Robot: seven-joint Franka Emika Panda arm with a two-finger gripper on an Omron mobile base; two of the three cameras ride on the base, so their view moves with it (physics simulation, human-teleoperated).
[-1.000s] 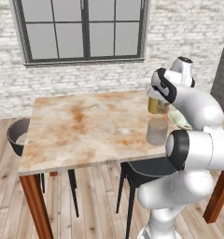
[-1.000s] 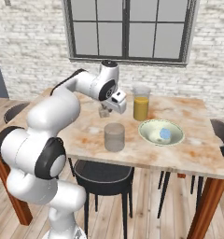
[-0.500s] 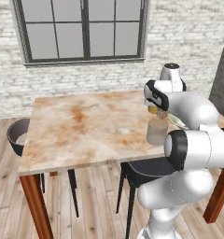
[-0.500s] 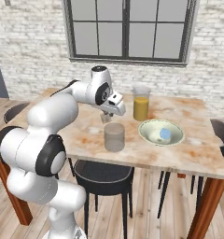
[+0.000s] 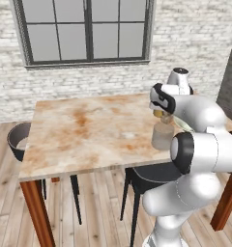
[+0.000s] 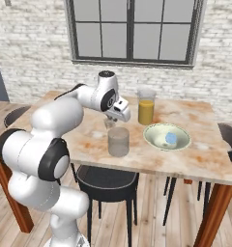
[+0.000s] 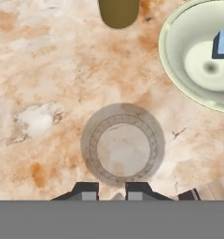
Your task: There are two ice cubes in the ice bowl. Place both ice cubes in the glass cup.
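Observation:
The glass cup (image 7: 122, 144) lies straight below the hand, and its inside looks bare. My gripper (image 7: 112, 191) hovers just above the cup's near rim, fingers close together with a small pale sliver between them that I take for an ice cube. In the right base view the gripper (image 6: 110, 123) hangs just above the cup (image 6: 118, 141). The ice bowl (image 6: 156, 140) stands to the cup's right with one blue ice cube (image 6: 171, 138) in it, also seen as a cube (image 7: 223, 43) in the bowl (image 7: 179, 70). From the left, the gripper (image 5: 160, 114) is over the cup (image 5: 162, 136).
A taller glass (image 6: 146, 106) with orange in its lower half stands behind the cup and bowl, its base (image 7: 118, 11) at the top of the hand view. Dark chairs (image 6: 106, 181) sit under the table's near edge (image 6: 152, 166).
The hand has come slightly lower over the glass cup.

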